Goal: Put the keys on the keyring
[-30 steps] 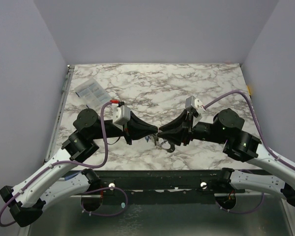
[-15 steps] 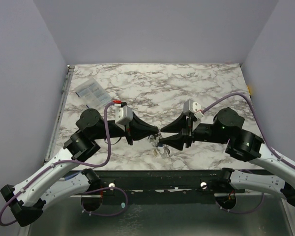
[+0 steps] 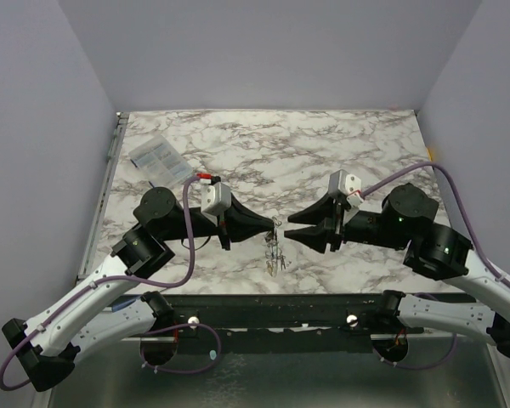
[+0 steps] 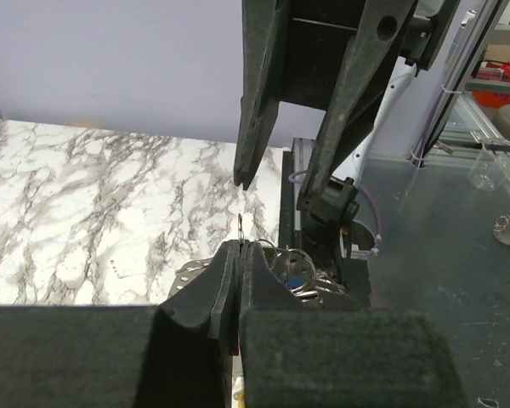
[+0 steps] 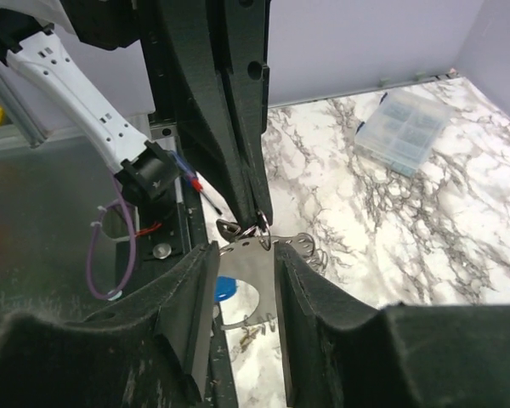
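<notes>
My left gripper (image 3: 274,223) is shut on the keyring (image 5: 262,228), pinching the wire ring between its fingertips (image 4: 240,248). The keys (image 3: 274,253) dangle below it in a small metal bunch over the table's near edge. One blue key head (image 5: 225,287) and a flat perforated metal piece (image 5: 257,274) hang among them. Rings and the blue head (image 4: 297,275) also show just right of the left fingers. My right gripper (image 3: 290,228) stands open a short way right of the bunch, level with it. Its fingers (image 5: 195,306) flank the hanging piece in the right wrist view without touching it.
A clear plastic compartment box (image 3: 157,159) lies at the far left of the marble table (image 3: 323,153). The table's front rail (image 3: 272,304) and the arm bases lie just below the hanging keys. Grey walls close in the sides and back.
My right gripper has let go, opened and drawn back to the right, away from the left fingertips. The bunch now hangs freely from the left gripper, which has stayed shut.
</notes>
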### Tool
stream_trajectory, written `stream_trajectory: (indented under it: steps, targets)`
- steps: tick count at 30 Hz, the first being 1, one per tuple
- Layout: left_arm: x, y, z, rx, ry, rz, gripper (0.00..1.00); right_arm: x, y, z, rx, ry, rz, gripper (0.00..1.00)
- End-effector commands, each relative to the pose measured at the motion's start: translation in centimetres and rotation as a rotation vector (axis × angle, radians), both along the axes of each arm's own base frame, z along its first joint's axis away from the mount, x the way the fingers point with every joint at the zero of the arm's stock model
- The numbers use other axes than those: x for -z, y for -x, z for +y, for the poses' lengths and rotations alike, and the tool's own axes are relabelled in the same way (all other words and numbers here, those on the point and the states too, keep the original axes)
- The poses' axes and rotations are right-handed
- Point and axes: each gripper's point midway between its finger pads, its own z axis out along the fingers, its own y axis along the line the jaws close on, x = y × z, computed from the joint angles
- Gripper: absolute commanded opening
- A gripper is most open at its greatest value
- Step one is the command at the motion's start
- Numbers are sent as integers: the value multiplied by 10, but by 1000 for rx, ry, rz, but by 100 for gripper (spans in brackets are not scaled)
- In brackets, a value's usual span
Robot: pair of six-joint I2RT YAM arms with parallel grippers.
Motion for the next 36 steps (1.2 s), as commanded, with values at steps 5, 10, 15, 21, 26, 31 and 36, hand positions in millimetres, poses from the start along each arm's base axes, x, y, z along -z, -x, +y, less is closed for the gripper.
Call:
stream_trajectory:
  steps: [5, 10, 15, 21, 26, 31, 36]
  targets:
    - [-2, 0, 1, 4, 16, -26, 0, 4, -10, 4, 17, 93, -39, 33]
    - [-3, 1, 2, 5, 18, -28, 0, 14, -13, 9, 1, 150, -45, 32]
    - [-2, 3, 2, 12, 16, -28, 0, 22, -18, 11, 11, 199, -46, 29]
    - [0, 4, 1, 24, 11, -23, 0, 23, -22, 11, 21, 216, -65, 24]
    - [0, 5, 1, 28, 11, -25, 0, 21, -22, 10, 14, 236, -83, 21]
    - [2, 5, -1, 38, 6, -18, 0, 20, -23, 12, 4, 243, -94, 20]
    - [1, 6, -1, 43, 6, -14, 0, 27, -23, 14, -10, 279, -92, 19]
